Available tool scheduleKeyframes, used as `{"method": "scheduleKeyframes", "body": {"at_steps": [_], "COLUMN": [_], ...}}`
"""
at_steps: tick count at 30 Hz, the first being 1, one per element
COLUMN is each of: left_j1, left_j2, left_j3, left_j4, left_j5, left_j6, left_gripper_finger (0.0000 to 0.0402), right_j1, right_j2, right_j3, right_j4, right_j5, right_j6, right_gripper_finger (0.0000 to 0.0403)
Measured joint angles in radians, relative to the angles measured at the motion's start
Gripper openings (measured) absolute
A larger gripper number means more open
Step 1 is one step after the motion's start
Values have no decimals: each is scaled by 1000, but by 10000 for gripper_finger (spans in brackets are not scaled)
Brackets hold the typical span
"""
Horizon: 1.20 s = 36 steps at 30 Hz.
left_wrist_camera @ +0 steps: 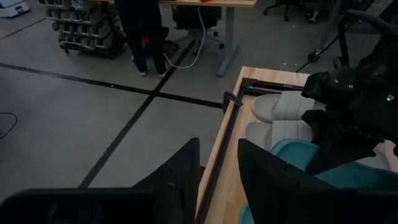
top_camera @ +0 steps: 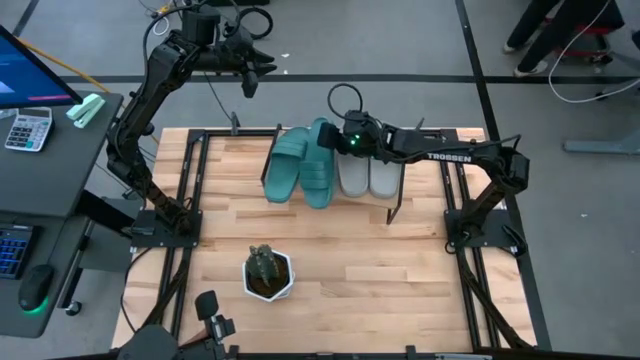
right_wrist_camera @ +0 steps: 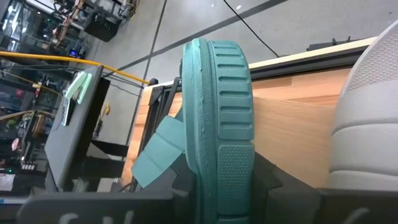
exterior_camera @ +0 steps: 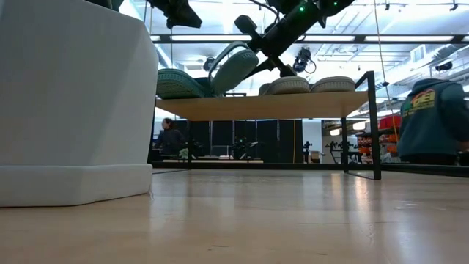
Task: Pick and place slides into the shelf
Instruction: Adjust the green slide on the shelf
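- Nearly there: all four slides are at the shelf, a low rack with a light plank top on thin black legs, and three of them already lie flat on it.
- The two grey-white slides rest side by side on the plank toward the shelf's right end, flat in the low view too.
- One teal slide lies on the plank toward the shelf's left end, slightly angled.
- The second teal slide is the one unfinished item: it stands tilted on its edge between the flat teal slide and the grey pair, with one side lifted off the plank in the low view.
- The right gripper sits at the shelf's far edge, and its fingers are clamped across that tilted slide's sole, as the right wrist view shows plainly.
- What looks left, judging from this: lay that slide flat beside its partner, let go and draw the arm back.
- The left gripper hangs beyond the shelf's far left corner, out over the floor, its fingers slightly apart with nothing between them.
- A small potted plant stands on the table on the near side of the shelf, well apart from it.
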Motion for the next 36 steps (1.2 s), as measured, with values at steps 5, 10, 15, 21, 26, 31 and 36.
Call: {"method": "scheduleKeyframes", "body": {"at_steps": [5, 10, 15, 21, 26, 31, 36], "left_j1": [0, 0, 0, 0, 0, 0, -15], "left_j2": [0, 0, 0, 0, 0, 0, 0], "left_j3": [0, 0, 0, 0, 0, 0, 0], "left_j4": [0, 0, 0, 0, 0, -3, -7], "left_j5": [0, 0, 0, 0, 0, 0, 0], "left_j6": [-18, -18, -18, -18, -25, -44, -43], "left_gripper_finger": [114, 118, 113, 113, 116, 110, 108], "right_j1": [0, 3, 11, 11, 2, -5, -12], "right_j2": [0, 0, 0, 0, -4, -11, -11], "right_j3": [0, 0, 0, 0, 0, 0, 12], "right_j4": [0, 1, 3, 3, 3, 3, -1], "right_j5": [-4, -21, -30, -55, -44, -7, 2], "right_j6": [1, 1, -2, -5, -12, -28, -87], "right_gripper_finger": [74, 74, 125, 233, 264, 246, 220]}}
